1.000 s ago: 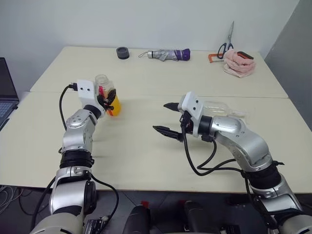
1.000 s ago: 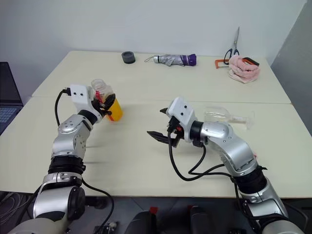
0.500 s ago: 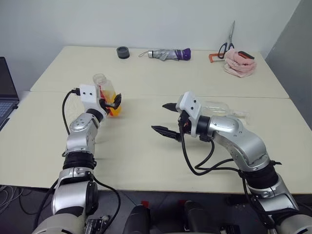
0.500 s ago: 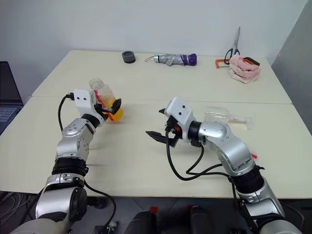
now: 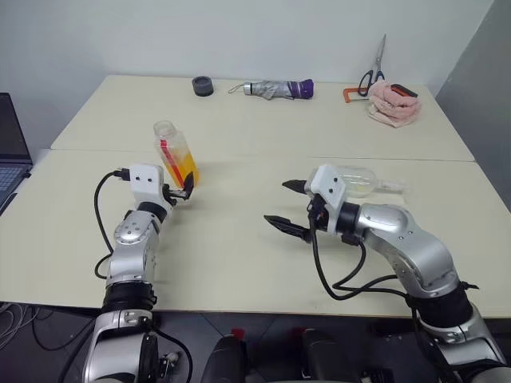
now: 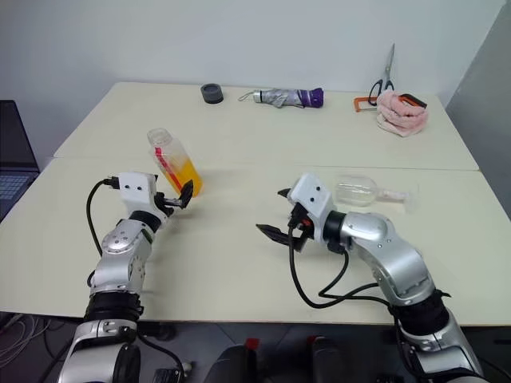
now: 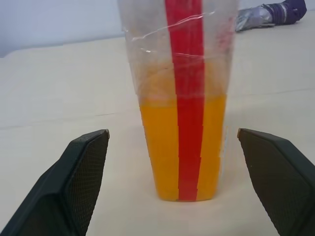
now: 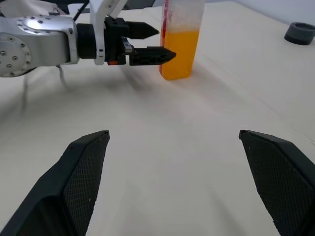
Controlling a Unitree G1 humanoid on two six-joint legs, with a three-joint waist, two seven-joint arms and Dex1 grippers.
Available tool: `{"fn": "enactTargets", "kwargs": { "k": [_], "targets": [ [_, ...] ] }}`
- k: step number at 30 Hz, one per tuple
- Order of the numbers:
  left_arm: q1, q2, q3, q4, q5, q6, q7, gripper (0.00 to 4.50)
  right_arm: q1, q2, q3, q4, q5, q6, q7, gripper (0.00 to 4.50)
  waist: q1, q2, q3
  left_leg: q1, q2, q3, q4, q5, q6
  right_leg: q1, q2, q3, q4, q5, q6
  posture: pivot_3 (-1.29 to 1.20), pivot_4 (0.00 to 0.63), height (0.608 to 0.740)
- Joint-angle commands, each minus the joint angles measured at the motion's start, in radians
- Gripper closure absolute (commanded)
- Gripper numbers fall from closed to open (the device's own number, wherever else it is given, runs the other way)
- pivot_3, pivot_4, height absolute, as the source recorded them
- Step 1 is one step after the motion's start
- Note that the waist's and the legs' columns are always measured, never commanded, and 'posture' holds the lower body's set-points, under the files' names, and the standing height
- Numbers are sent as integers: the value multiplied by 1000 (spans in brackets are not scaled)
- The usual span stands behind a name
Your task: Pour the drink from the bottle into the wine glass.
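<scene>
- Left hand (image 5: 182,191) is open, fingers wide apart, with the bottle (image 5: 176,154) standing on the desk (image 5: 239,239) just beyond its fingertips, upright, neck up and no cap on; to pour, close squarely on its middle
- Right hand (image 5: 291,207) is open and empty; the wine glass (image 5: 361,179) lies on its side just behind it, its stem pointing away from the bottle, so stand it up first

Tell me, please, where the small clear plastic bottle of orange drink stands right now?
The bottle stands upright on the robot's left side of the cream table, just beyond the open left gripper.
</scene>
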Motion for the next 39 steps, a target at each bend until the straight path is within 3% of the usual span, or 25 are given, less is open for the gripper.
{"fn": "enactTargets", "kwargs": {
  "k": [1, 8, 13, 20, 23, 31, 38, 39],
  "targets": [
    [80, -6, -8, -140, 21, 17, 26, 21, 40, -31, -72, -95, 8, -5, -17, 0, 0, 0, 0, 0, 0, 0, 0, 0, 0, 0, 0, 0, 0, 0, 0, 0, 150, 740],
    [277, -22, -73, -385, -3, 93, -38, 21, 168, -154, -243, -196, -24, -10, -50, 0, 1, 0, 0, 0, 1, 0, 0, 0, 0, 1, -1, 0, 0, 0, 0, 0, 150, 740],
    [269, -9, -181, -480, -78, 168, -207, 21, 233, -299, -294, -131, -169, -99, -68, 0, 5, 0, 0, 1, -1, 0, 0, 0, 0, 2, 0, 0, 0, 0, 1, 0, 150, 740],
    [84, 29, -259, -370, -127, 170, -429, 21, 189, -406, -114, 161, -594, -318, -239, 0, -4, 0, 0, 3, -1, 2, 0, 0, 0, 2, 4, 2, 0, 0, 1, 0, 150, 740],
    [11, 25, -291, -311, -150, 168, -527, 21, 133, -411, -41, 307, -738, -406, -301, 0, -7, 1, 0, 5, 0, 5, -1, 0, 0, 2, 6, 4, 0, 0, 1, 0, 150, 740],
    [-59, 36, -359, -267, -167, 164, -730, 21, 24, -357, 30, 543, -887, -532, -368, 0, -2, 1, 0, 2, 0, 5, -1, 0, 0, 1, 6, 4, -1, 0, 0, 0, 150, 740],
    [-86, 32, -379, -264, -150, 153, -772, 21, -58, -308, 58, 676, -990, -562, -425, 0, -2, 1, 0, 2, 0, 4, -1, 0, 0, 1, 5, 4, -1, 0, 0, 0, 150, 740],
    [-89, 29, -379, -261, -148, 154, -772, 0, -68, -305, 62, 695, -1008, -564, -437, 278, -2, 1, 0, 2, 0, 4, -1, 0, 0, 1, 5, 4, -1, 0, 0, 0, 150, 740]
  ]
}}
